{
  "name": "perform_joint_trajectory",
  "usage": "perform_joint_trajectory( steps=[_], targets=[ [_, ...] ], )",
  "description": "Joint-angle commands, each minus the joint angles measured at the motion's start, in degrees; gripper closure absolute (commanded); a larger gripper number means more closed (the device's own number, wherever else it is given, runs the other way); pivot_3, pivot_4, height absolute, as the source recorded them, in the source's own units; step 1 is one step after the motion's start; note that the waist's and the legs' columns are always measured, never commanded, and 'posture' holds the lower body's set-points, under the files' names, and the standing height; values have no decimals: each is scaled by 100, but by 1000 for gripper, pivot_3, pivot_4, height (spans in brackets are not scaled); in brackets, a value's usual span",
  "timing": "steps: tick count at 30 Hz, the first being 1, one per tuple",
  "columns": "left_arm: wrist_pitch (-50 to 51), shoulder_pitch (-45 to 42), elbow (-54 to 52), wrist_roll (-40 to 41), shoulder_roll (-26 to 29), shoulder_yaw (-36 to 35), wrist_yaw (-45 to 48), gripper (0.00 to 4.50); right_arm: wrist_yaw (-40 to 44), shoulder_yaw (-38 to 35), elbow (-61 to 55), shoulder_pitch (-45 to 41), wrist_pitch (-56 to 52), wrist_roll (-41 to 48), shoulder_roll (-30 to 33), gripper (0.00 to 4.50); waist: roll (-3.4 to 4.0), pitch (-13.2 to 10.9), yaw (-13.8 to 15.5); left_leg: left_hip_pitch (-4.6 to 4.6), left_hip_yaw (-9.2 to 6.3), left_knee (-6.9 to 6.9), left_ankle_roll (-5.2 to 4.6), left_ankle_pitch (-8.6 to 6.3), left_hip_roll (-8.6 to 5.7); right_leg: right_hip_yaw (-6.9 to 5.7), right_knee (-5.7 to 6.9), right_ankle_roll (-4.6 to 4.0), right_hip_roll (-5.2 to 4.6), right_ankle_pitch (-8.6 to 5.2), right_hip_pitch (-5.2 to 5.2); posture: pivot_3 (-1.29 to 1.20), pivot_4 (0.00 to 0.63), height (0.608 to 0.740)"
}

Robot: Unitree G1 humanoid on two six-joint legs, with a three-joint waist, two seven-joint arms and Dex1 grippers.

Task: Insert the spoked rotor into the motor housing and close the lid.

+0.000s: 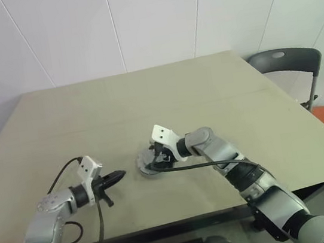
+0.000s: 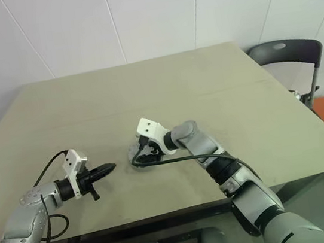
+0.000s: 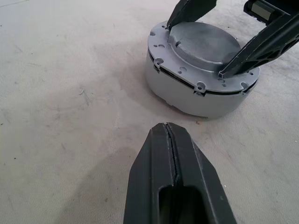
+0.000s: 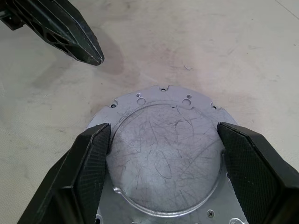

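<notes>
On the beige table (image 1: 206, 91) beneath white wall panels, sitting closed near the front edge with the lid (image 3: 203, 44) resting on the motor housing (image 3: 187, 95), a dark gap still showing under its rim, the spoked rotor presumably enclosed underneath. Reaching in from the right and angling downward, right gripper (image 4: 163, 137) spread wide, straddling the lid's raised centre as if seating or checking it, contact hard to tell. Hovering just beside the housing, left gripper (image 1: 116, 177) pressed together and empty, pointing low across the table toward it, likely keeping clear.
</notes>
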State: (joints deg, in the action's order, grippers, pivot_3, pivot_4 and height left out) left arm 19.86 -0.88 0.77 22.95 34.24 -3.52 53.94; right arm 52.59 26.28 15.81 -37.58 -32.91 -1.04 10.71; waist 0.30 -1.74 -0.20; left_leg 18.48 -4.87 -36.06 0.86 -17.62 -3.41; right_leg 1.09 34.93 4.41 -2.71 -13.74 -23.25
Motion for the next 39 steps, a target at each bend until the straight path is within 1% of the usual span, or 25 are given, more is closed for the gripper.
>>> perform_joint_trajectory(
  steps=[1, 23, 27, 36, 39],
  targets=[
    [28, -42, -232, 15, 76, -67, -10, 4500, 96, 441, 442, 365, -453, -150, 34, 1214, 1, -1, -35, 0, 0, 0, 0, 0, 0, 0, 0, 0, -1, 0, 1, 0, 0, 740],
    [-27, -44, -139, -33, 81, -78, 24, 4500, 225, 563, 416, 394, -499, -178, 69, 1214, 0, 0, -49, 2, 0, 3, 3, -3, -1, 0, 0, 5, -3, -6, 1, 0, 0, 740],
    [-48, -62, -101, -44, 85, -79, 34, 4500, 317, 313, 232, 408, -444, 124, -56, 1214, -2, 1, -51, 3, 0, 3, 3, -3, -1, 0, 0, 5, -2, -6, 2, 0, 0, 740],
    [-168, -63, 36, -90, 89, -92, 92, 4500, 686, 340, -7, 431, -121, 226, 100, 1214, -16, 10, -58, 24, -1, 4, 10, -22, -1, 0, 3, -7, 0, 5, -13, 0, 0, 740],
    [-187, -55, 39, -96, 76, -89, 90, 4500, 684, 366, 52, 395, 14, 147, 124, 1214, -17, 10, -61, 36, -1, 5, 8, -28, -1, 0, 3, -9, 0, 4, -25, 0, 0, 740]
  ],
)
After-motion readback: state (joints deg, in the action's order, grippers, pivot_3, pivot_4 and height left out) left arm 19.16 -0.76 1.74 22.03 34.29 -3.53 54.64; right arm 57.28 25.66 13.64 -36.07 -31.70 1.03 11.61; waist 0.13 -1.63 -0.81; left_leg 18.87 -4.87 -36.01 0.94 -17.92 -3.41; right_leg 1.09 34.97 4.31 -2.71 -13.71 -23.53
